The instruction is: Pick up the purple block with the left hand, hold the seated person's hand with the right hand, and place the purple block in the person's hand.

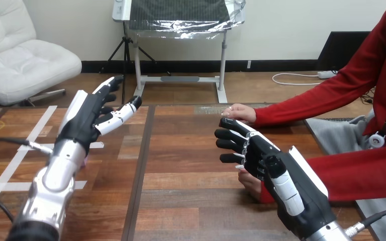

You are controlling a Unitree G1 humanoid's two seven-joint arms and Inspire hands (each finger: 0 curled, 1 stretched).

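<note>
Your left hand (88, 118) is hovering with fingers spread, holding nothing. Your right hand (261, 155), fingers loose, is lying over the person's nearer hand (251, 185), not gripping it.

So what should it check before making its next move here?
1. Left hand open and empty: ok.
2. Purple block located: cannot tell.
3. Right hand holding the person's nearer hand: not ok; it is above it, fingers not curled round it.
4. That nearer hand turned palm up: cannot tell.
5. Person's farther hand resting on the table: ok.
</note>
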